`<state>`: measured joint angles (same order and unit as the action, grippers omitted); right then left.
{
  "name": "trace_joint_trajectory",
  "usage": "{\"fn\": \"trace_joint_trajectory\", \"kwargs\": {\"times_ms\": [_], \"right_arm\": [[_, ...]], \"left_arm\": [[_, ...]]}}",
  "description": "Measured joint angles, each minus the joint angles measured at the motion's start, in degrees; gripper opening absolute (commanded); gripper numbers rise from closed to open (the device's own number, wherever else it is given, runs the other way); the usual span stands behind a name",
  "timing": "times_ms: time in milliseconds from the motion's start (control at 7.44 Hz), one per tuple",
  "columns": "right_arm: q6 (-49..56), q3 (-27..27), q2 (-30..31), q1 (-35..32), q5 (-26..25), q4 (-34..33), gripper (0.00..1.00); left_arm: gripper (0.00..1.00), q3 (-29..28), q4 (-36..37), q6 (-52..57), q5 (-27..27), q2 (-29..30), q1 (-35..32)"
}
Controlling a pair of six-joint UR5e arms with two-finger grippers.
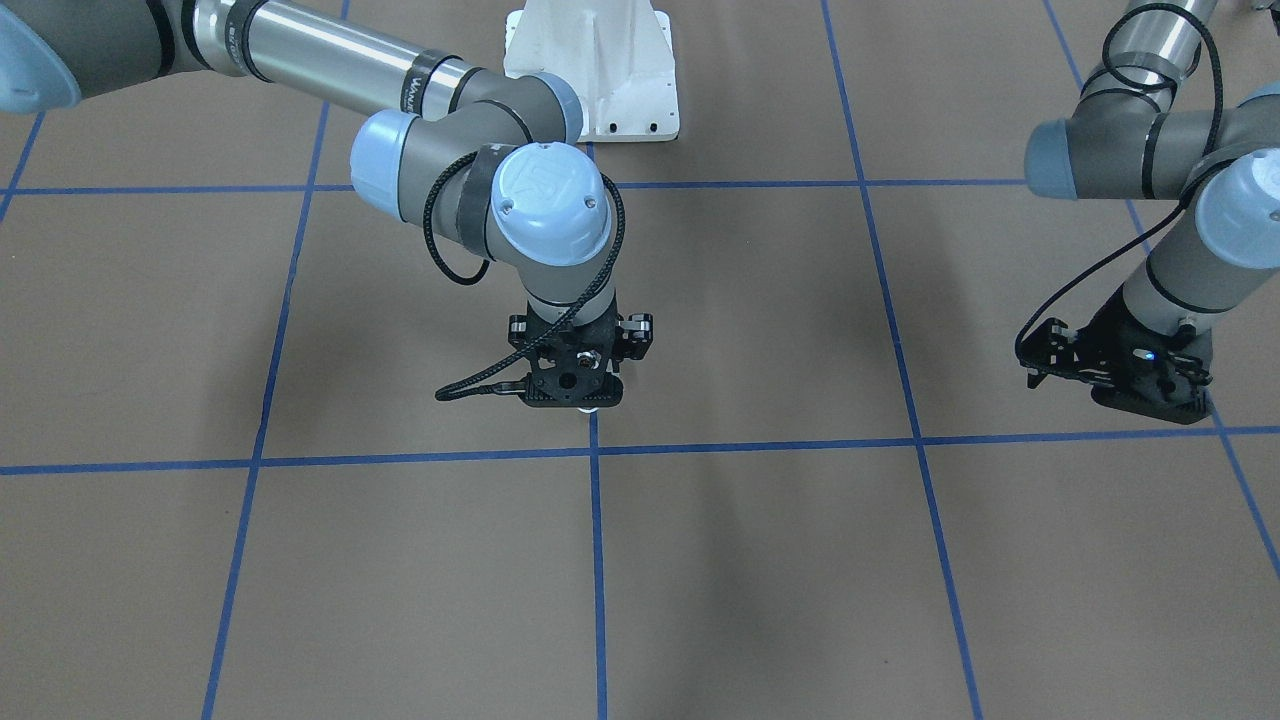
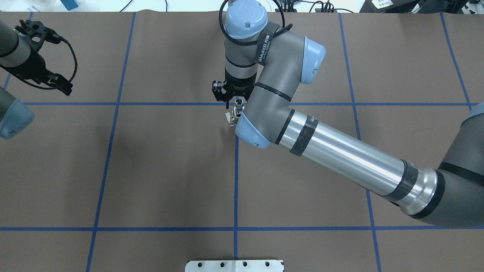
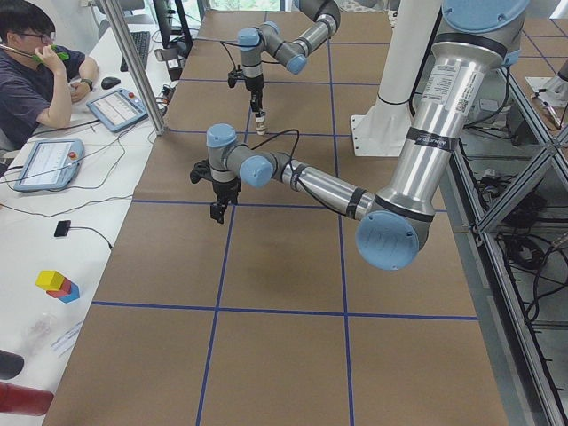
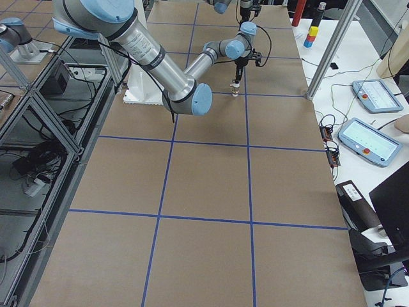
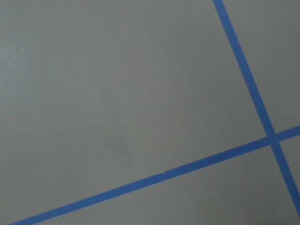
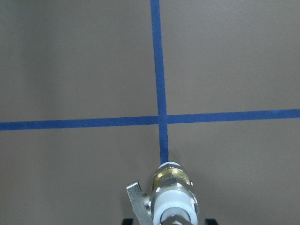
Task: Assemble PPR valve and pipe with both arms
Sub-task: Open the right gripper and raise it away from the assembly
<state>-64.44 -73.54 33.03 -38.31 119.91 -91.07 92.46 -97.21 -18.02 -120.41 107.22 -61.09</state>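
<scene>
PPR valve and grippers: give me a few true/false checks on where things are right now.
1. The PPR valve stands upright below the right gripper. True.
2. In the right wrist view its grey lever sticks out to the right. False: to the left.
3. The left gripper hangs above the valve. False: it is far off to one side; its wrist view shows only table and tape.
4. The valve is over a blue tape line, near a crossing. True.

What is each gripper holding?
The right gripper holds nothing; the left gripper, nothing either.
</scene>
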Motion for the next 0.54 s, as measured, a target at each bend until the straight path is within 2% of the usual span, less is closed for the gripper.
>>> {"fn": "trace_joint_trajectory", "kwargs": {"times_ms": [269,538], "right_arm": [[-0.6,-2.4,-0.1,-1.3,1.5,-2.0,0.99],[0.5,-10.1,2.2,-6.4,5.6,-10.4,0.99]], "left_arm": [[1.0,0.0,0.0,-0.1,0.0,0.0,0.0],[1.0,0.2,0.0,-0.1,0.0,0.0,-0.1]]}}
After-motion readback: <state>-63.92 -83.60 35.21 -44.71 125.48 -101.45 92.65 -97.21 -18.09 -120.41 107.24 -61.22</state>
